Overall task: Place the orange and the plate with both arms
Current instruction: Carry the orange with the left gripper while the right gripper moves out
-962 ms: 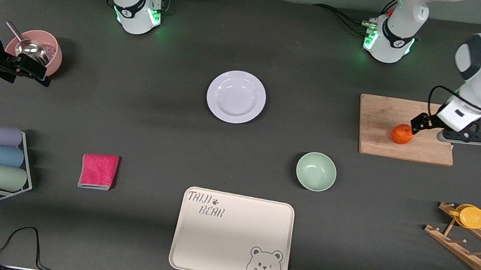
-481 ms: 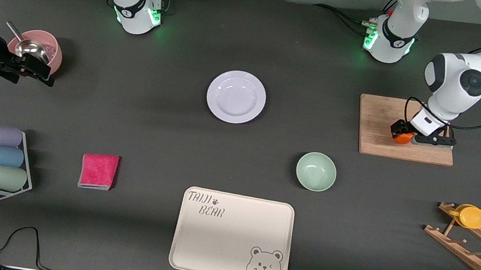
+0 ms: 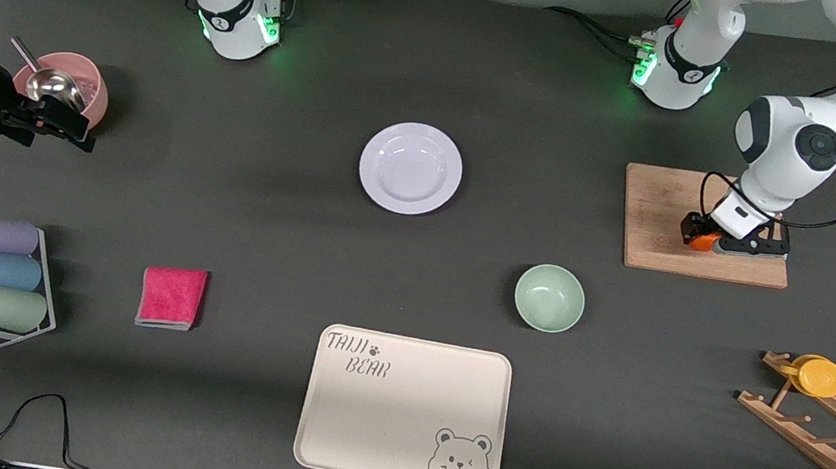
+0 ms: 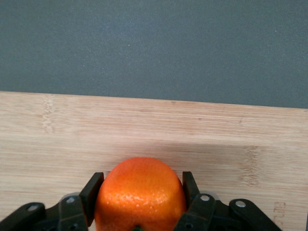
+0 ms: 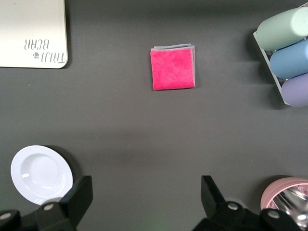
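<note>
Orange (image 4: 140, 192) between left end effector (image 3: 700, 235) fingers, plate (image 3: 411, 168) bare

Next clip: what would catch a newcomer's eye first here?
The small bright-orange fruit, pinched in the left end effector on the wooden cutting board at the left arm's end. Next, the round pale lavender plate lying alone mid-table. The right end effector waits, open, above the table.
</note>
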Controlling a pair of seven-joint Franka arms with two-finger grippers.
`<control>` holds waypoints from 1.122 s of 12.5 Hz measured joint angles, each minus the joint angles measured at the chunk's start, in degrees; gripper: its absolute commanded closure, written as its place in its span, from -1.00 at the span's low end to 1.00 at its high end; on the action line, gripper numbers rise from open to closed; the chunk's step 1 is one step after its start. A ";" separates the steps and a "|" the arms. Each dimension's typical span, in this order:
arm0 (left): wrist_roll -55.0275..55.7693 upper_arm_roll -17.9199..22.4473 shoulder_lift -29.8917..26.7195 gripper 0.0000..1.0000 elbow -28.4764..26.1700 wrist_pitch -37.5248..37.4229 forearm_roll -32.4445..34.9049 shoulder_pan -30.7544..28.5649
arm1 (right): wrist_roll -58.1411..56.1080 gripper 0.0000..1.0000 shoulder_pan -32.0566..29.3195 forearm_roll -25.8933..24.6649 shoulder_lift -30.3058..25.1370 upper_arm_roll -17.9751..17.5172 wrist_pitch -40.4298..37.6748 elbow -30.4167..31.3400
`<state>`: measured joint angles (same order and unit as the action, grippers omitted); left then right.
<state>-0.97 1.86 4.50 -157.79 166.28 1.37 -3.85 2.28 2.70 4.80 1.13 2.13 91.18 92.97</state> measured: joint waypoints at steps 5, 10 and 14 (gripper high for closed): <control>1.06 -0.45 -1.91 0.52 1.29 -3.72 0.00 0.04 | 0.02 -1.00 0.88 5.57 5.22 -0.13 4.02 -0.44; 15.14 -1.26 -14.24 0.52 14.78 -36.91 -0.17 9.31 | 0.06 -1.00 3.24 18.01 16.03 -0.28 11.49 -1.46; 35.46 -2.33 -17.76 0.52 24.01 -49.75 -1.49 23.19 | 0.06 -1.00 3.40 31.50 21.02 -0.25 15.51 -2.58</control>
<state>34.49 -0.47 -13.27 -133.78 116.53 -0.12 19.35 2.34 6.10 36.30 22.15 1.88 106.70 90.39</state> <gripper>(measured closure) 0.291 0.000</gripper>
